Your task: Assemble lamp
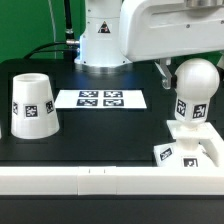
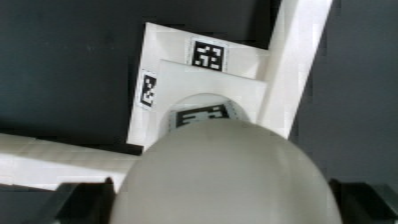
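Observation:
The lamp's rounded white bulb [image 1: 195, 82] stands upright on its tagged neck in the flat square base [image 1: 168, 154] at the exterior view's right. My gripper [image 1: 191, 68] comes down from above, with a dark finger at each side of the bulb's head. In the wrist view the bulb [image 2: 222, 170] fills the space between my gripper's [image 2: 222, 203] two dark fingers [image 2: 80, 200], which press on its sides. Beyond it lies the base [image 2: 178, 75] with its tags. The tapered white shade [image 1: 30, 104] stands mouth down at the exterior view's left, apart from the gripper.
The marker board [image 1: 100, 98] lies on the black table between the shade and the bulb. A white rail [image 1: 100, 180] runs along the table's front edge, right beside the base. The robot's white body [image 1: 100, 35] stands at the back.

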Available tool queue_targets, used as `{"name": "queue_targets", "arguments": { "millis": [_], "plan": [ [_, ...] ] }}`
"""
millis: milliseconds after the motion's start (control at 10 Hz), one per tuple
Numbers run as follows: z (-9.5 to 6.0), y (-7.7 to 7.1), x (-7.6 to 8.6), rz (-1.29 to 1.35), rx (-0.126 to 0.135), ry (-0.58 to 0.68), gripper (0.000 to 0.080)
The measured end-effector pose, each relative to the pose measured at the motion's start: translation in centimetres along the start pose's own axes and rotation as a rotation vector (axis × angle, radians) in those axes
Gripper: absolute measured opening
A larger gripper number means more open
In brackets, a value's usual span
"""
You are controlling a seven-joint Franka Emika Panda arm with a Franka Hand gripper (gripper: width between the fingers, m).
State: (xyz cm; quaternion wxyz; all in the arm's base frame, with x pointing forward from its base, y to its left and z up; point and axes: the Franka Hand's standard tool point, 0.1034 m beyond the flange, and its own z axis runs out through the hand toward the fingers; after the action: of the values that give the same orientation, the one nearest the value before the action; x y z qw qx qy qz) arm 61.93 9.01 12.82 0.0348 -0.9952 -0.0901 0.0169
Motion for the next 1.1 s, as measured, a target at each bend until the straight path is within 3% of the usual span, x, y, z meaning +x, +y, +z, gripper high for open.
{"name": "queue_targets", "arguments": {
  "millis": [300,600,1000,1100],
  "plan": [
    [-0.03,-0.14,0.08,0.289,0.006,0.008,0.0577],
    [-0.02,0.01,0.27,0.602,0.029,0.029,0.0578],
    [0.07,0.27,0.33,1.02,0.082,0.032,0.0578],
    [0.08,0.36,0.35,1.134,0.11,0.046,0.0578]
  ]
}}
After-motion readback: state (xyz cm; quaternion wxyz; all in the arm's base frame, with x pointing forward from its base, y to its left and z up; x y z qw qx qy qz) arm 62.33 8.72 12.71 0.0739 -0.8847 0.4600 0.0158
